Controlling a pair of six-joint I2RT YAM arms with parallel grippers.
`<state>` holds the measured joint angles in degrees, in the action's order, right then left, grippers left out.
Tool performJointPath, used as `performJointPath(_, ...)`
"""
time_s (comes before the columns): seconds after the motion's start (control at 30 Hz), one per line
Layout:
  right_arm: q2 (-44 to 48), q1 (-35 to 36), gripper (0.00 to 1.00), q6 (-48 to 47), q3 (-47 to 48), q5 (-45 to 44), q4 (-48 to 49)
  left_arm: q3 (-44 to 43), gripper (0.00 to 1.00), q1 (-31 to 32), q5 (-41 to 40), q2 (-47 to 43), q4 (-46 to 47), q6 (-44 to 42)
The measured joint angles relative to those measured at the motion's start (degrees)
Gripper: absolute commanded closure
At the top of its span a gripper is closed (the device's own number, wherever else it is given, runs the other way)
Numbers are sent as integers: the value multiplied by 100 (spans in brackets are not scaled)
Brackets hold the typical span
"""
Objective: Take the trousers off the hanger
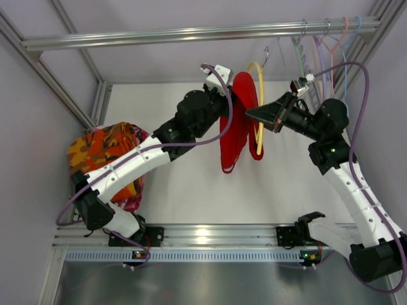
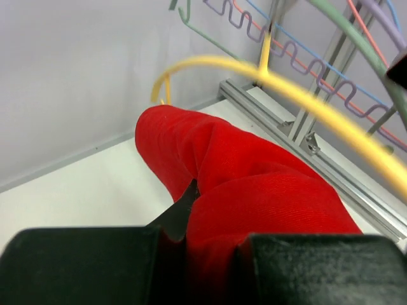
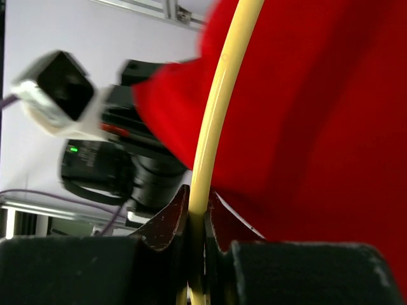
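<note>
Table (image 1: 191, 190): white, with both arms meeting above its far half. Trousers (image 1: 236, 130): red, draped on the hanger and hanging in the air between the two arms, clear of the table. Hanger (image 1: 259, 95): yellow, at the right side of the trousers. Left gripper (image 2: 205, 219): fingers pinched together on trouser fabric. Right gripper (image 3: 197, 213): fingers clamped on the hanger's rim.

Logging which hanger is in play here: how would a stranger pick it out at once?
Just below the overhead metal rail, slightly right of its middle, the hanger is pinched by the right gripper. It alone is yellow and carries the red trousers; the pastel hangers hang bare at the rail's right end.
</note>
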<state>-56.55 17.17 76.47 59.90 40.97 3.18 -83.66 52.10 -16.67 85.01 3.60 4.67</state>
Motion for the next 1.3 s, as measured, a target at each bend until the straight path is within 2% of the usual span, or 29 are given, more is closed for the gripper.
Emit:
performJointPath(0.3, 20, -24, 100, -343, -632, 227, 415, -1449, 100, -234, 74, -24, -870, 105)
performJointPath(0.47, 103, -50, 100, -649, -894, 415, 367, -2520, 100, -358, 2, -22, -927, 138)
performJointPath(0.6, 219, -50, 100, -964, -1088, 490, 151, -2990, 100, -374, -74, -59, -876, 96)
performJointPath(0.73, 435, -50, 100, -1327, -1259, 595, -203, -3056, 100, -470, -66, -249, -837, 44)
performJointPath(0.87, 684, -50, 100, -1773, -1272, 719, -658, -2979, 100, -933, -13, -540, -839, 92)
performJointPath(1.1, 920, -50, 100, -2616, -1207, 846, -1528, -2632, 100, -2116, 105, -1355, -979, 426)
performJointPath(1.3, 933, -50, 100, -3104, -1058, 855, -2111, -1827, 100, -3309, 33, -2693, -1272, 612)
